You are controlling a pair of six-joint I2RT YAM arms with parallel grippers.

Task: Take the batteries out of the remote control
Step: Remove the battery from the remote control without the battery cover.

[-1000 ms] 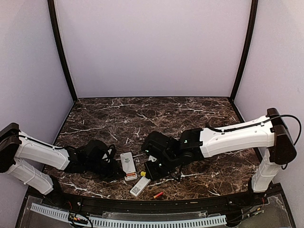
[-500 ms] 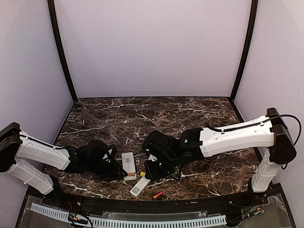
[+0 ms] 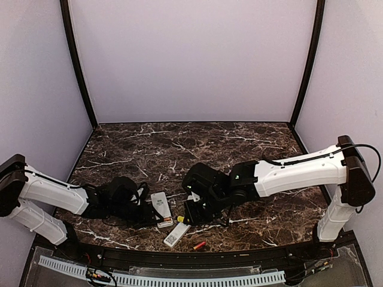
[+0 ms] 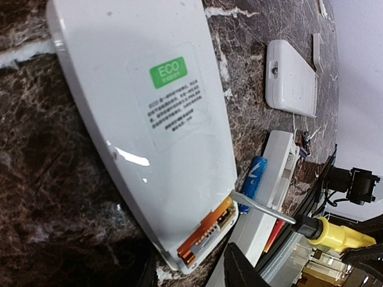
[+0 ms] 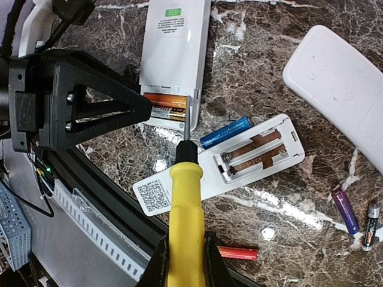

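A dark marble table point(image 3: 239, 143) is reached over by the left arm point(image 3: 51, 194) and the right arm point(image 3: 299, 170), whose grippers are brought close together near the front edge. Between them a white remote with a green ECO label point(image 4: 149, 119) is laid back-up, its battery bay uncovered at the near end. Just beside it, nearer and to the right, a second remote point(image 5: 239, 161) is seen with its bay open and bare, and a white cover point(image 5: 344, 84) is left apart on the right. A yellow-handled screwdriver point(image 5: 182, 203) is clamped firmly in the right gripper point(image 5: 184, 263), its blade set at the edge of the labelled remote's bay. The left gripper point(image 3: 142, 209) is placed at that remote's left side; it stands partly open. Two orange batteries point(image 5: 164, 106) are seated in the bay. A blue battery point(image 5: 224, 131) lies against the second remote, a red battery point(image 5: 236, 253) near the front edge, and a purple battery point(image 5: 346, 210) and a black battery point(image 5: 371, 226) off to the right.
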